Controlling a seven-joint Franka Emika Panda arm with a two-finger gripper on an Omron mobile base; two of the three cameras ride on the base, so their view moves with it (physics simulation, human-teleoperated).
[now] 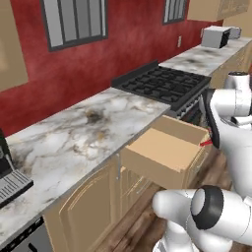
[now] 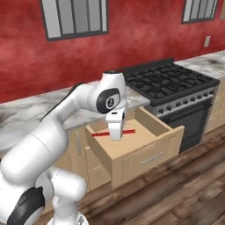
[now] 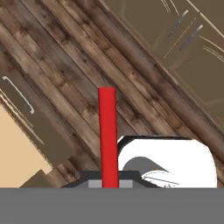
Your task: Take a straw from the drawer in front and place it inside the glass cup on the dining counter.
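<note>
With the fingers point(image 2: 117, 137) clamped on the red straw point(image 2: 128, 131) in front of the open drawer point(image 2: 145, 147), the pick looks done; next it needs carrying to the glass cup and lowering in upright.

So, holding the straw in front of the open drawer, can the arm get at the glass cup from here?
Probably not from here: the gripper is shut on the straw in front of the drawer, facing stove and wall counter; I can't make out a cup nearby.
</note>
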